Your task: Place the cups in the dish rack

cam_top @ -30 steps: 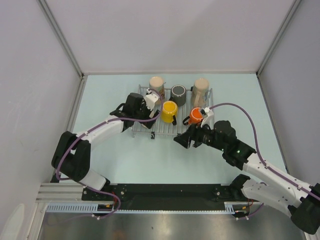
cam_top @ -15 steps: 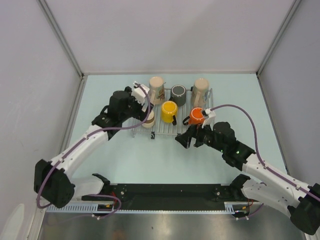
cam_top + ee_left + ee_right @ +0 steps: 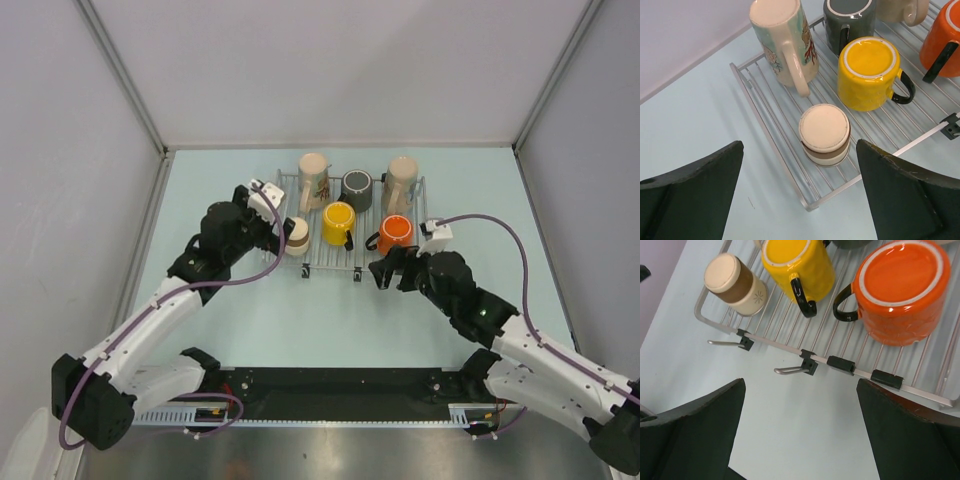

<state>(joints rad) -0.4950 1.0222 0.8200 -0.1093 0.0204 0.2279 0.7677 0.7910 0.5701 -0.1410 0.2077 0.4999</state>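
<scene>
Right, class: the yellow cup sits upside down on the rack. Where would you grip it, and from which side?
Probably its black handle, from above: the yellow cup stands base-up, and the handle juts toward the rack's near edge, clear of the orange cup, thin enough to pinch.

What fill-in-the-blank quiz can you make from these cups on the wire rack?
The rack holds ___ cups. The yellow cup has a ___ handle. In the front row, the yellow cup stands between the small cream cup and the ___ one. The left pincer and the right pincer are both ___, holding nothing.
Missing words: six; black; orange; open.
</scene>
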